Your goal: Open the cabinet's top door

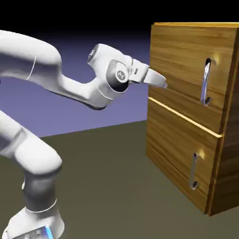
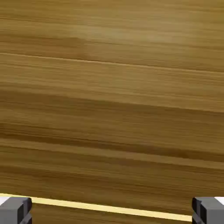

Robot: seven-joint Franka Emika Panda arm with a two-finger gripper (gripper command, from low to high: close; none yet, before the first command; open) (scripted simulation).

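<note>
Approach step: claw [image 1: 163, 83], jaws wide apart and empty, points at the cabinet [image 1: 186, 154] face left of the top door [image 1: 189, 70] handle [image 1: 206, 80] (hand view shows only wood), so next it must shift across to straddle that bar.

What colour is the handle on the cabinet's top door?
Silver long vertical bar handle, clearest in the exterior view.

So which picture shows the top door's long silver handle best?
The exterior view: the long vertical silver bar handle shows whole on the upper wood-grain door. The hand view shows only wood, no handle.
</note>
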